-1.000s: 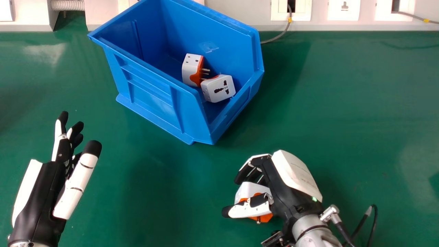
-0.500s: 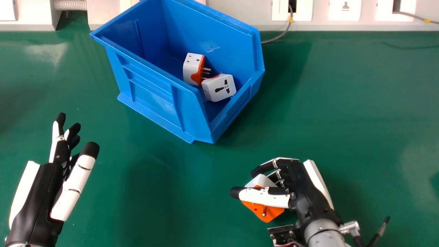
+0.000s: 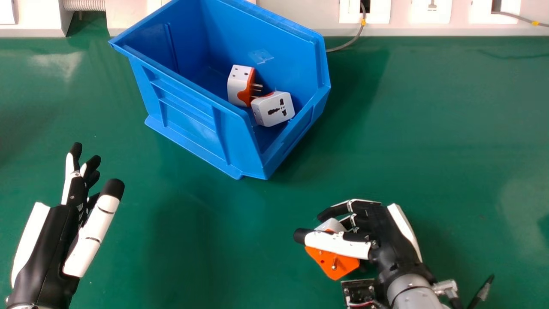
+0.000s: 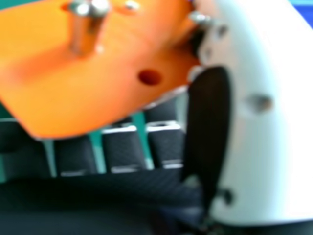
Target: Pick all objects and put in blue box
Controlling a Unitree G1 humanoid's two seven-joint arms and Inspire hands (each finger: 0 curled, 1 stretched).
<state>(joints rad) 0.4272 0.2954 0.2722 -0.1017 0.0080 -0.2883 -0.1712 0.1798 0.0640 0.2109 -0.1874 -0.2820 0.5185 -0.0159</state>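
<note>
Adapter, orange and white, sits pinched between the right hand's thumb and curled fingers, over the table's near right — pins toward the near side, white body toward the far side; its long axis I cannot tell behind the thumb. Far and left stands the blue box, its wall between this piece and two plug adapters inside. The left hand, near left, is spread, fingers pointing far.
</note>
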